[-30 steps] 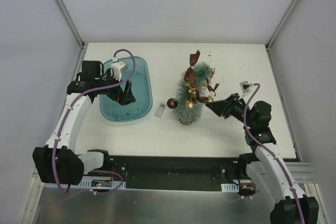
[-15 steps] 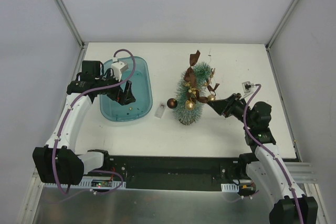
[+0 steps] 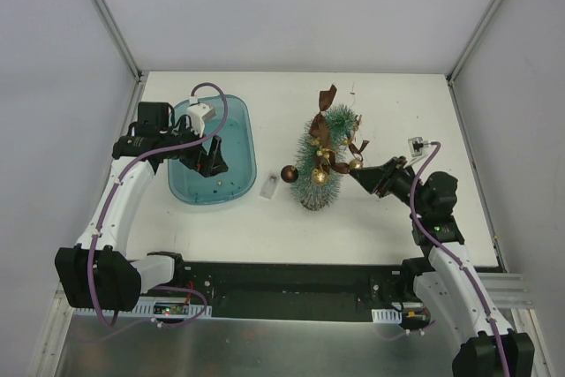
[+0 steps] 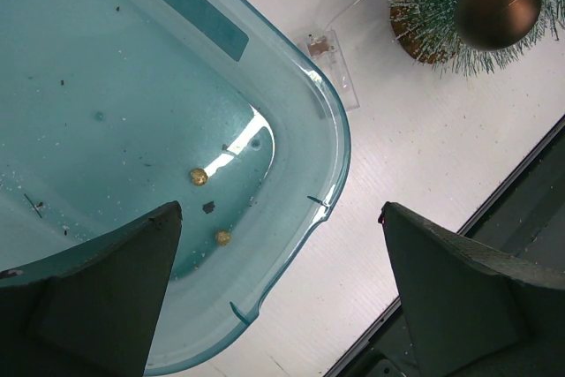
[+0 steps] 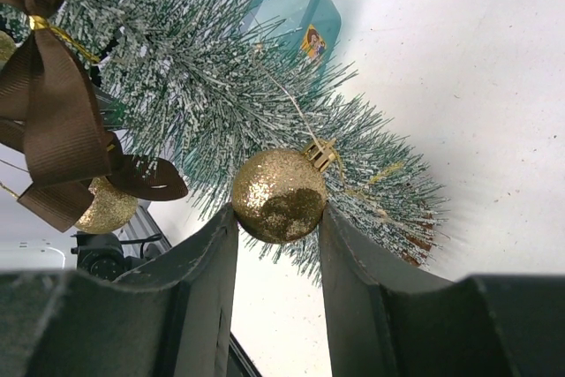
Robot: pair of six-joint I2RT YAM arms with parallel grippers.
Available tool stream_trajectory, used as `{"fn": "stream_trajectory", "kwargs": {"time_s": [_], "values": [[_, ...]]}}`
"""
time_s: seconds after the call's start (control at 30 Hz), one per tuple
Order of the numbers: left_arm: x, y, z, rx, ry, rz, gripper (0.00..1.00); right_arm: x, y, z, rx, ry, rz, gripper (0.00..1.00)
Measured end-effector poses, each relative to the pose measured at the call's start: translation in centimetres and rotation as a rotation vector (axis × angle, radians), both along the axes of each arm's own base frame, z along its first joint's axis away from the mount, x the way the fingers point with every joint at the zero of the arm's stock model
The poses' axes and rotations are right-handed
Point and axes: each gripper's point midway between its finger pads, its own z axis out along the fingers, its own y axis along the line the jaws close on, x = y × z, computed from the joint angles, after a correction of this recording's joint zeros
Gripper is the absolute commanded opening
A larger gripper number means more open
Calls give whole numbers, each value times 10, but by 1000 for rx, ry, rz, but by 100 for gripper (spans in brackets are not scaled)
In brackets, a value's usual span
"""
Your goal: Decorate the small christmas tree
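**Left gripper** (image 3: 212, 158): released, jaws spread wide, holding nothing. It hangs over the near right corner of the teal tray (image 3: 234, 130).

**Teal tray:** left half of the tabletop (image 3: 388, 112). Contents: two small gold beads (image 4: 199, 177) lying loose on its floor, plus dark specks too small to identify.

**Clear plastic piece** (image 3: 270, 187): flat on the tabletop between the tray and the tree. Its purpose cannot be made out.

**Brown bauble** (image 3: 289, 173): low on the tree's left flank.

**Small christmas tree** (image 3: 315, 184): upright near the middle of the tabletop, well apart from the tray. It is already dressed with a brown ribbon bow (image 3: 325, 121) and several gold balls.

**Gold glitter bauble** (image 5: 280, 196): pressed against the bristles on the tree's right side, with its thread running up into the branches.

**Right gripper** (image 3: 357, 174): clamped on the gold glitter bauble, one jaw on each side.

**Handling note:** the thread loop should sit over a stiff branch tip before the jaws part. The gripper should then withdraw straight back so the light tree is not dragged or tipped.

**Not visible:** the loop's end is lost among the bristles, so it may or may not be hooked. The tree's base is mostly covered by branches, and its far side is unseen.
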Motion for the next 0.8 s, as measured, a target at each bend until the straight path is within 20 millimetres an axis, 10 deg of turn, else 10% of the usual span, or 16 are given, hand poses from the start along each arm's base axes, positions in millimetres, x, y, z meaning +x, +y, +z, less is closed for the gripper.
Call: {"fn": "stream_trajectory", "kwargs": {"time_s": [0.8], "values": [[-1, -2, 1, -11, 1, -9, 95, -1, 17, 3, 104, 14, 79, 13]]}}
